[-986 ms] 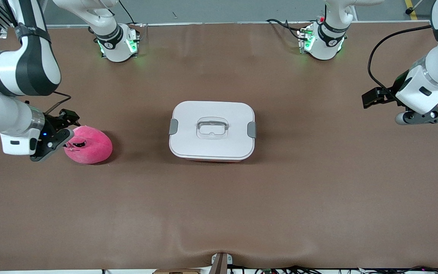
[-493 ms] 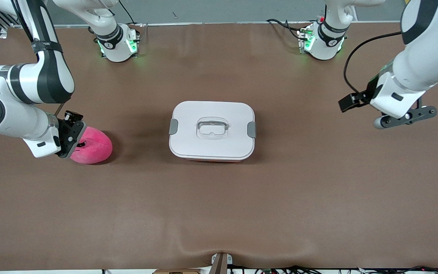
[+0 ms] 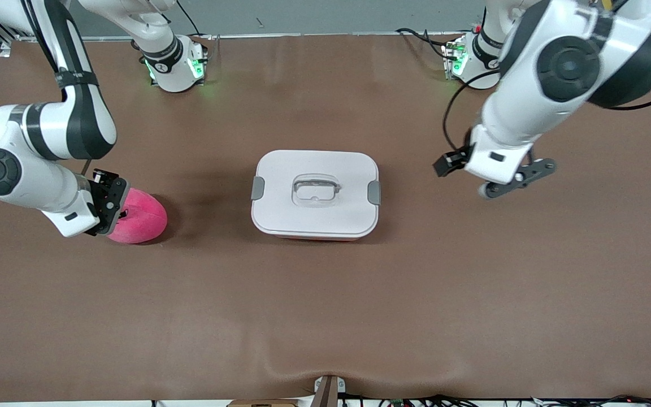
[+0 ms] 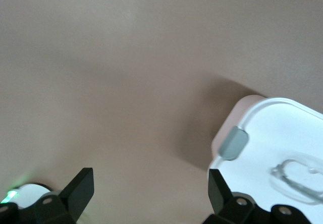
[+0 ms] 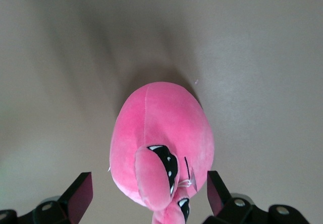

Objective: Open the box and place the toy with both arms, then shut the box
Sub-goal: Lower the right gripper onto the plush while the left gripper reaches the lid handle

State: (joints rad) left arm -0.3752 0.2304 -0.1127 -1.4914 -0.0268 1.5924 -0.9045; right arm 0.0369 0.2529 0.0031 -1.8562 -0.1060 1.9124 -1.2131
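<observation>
The box (image 3: 315, 195) sat closed near the middle of the brown table (image 3: 325, 316), its white lid (image 3: 331, 217) on and a grey clip (image 3: 257, 188) at each short side, with the clear handle (image 3: 315, 189) recessed in the lid's centre. The toy (image 3: 139, 217), a hot-pink plush ball, lay on the table toward the right arm's end, well apart from the box and about as near the front camera as the box.

The right gripper (image 5: 146, 196) hung directly over the toy, its two black fingers (image 5: 81, 193) spread wide on either side of the plush without pressing into it; the right wrist view showed the toy's black, white-toothed mouths facing up between them. In the front view the gripper's body covered the toy's edge nearest the right arm's end.

The left gripper (image 4: 149, 196) hovered over bare table beside the box, toward the left arm's end, with its fingers (image 4: 81, 188) also set wide apart and holding nothing. Its wrist view took in the box's corner and one grey clip (image 4: 233, 143).
</observation>
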